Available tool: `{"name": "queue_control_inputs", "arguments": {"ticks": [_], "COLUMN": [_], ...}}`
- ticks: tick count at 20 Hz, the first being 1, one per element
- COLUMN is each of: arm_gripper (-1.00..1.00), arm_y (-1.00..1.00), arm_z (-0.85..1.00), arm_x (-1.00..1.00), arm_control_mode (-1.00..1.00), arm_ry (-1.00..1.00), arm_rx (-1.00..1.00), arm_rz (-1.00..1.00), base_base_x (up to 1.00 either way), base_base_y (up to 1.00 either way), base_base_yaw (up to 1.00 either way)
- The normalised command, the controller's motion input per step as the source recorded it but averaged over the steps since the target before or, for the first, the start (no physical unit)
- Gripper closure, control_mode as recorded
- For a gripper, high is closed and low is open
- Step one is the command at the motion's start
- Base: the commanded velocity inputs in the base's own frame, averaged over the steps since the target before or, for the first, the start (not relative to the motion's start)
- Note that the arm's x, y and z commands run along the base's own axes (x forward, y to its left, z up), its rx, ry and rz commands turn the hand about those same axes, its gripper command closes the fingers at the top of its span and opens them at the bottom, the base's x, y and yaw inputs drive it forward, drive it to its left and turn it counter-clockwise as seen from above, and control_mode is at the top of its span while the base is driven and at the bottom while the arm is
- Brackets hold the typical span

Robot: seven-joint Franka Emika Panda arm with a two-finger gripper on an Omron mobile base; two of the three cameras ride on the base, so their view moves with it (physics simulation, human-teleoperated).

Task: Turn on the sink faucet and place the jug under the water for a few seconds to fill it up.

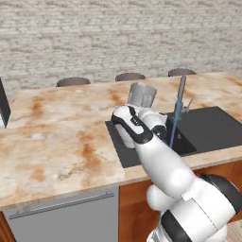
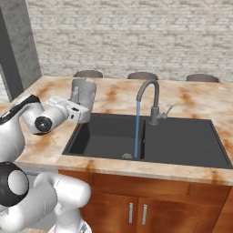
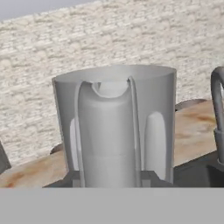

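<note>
The translucent grey jug (image 2: 84, 92) is tilted in the air over the left rim of the black sink (image 2: 182, 136), held at its side handle by my gripper (image 2: 83, 113). In the hand view the jug (image 3: 153, 109) is close in front, and the gripper (image 3: 110, 179) has a dark finger on each side of the loop handle. The dark gooseneck faucet (image 2: 154, 98) rises behind the basin's right end. A thin blue stream of water (image 2: 136, 132) falls from its spout to the drain, to the right of the jug and apart from it. From the left base, my arm hides the lower part of the jug (image 1: 142, 94).
The marble counter (image 1: 56, 137) spreads wide to the left of the sink. Round stool tops (image 2: 142, 75) line its far edge before a brick wall. A dark grey column (image 2: 16, 50) stands at the far left. A grey dishwasher front (image 1: 66, 212) sits under the counter.
</note>
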Motion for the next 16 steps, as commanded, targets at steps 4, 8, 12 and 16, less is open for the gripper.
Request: {"name": "queue_control_inputs", "arguments": {"ticks": [4,8,12,16], "arm_gripper": [1.0,1.0,1.0,1.0], "arm_y": [-0.27,-0.13,-0.04,0.0], "arm_z": [0.0,0.04,0.07,0.01], "arm_x": [0.0,0.0,0.0,0.0], "arm_control_mode": [-1.0,-1.0,-1.0,-1.0], "arm_ry": [0.24,0.15,0.05,0.0], "arm_rx": [0.0,0.0,0.0,0.0], "arm_rz": [-0.71,-0.54,-0.21,0.0], "base_base_x": [0.0,0.0,0.0,0.0], "base_base_y": [0.0,0.0,0.0,0.0], "base_base_yaw": [0.0,0.0,0.0,0.0]}}
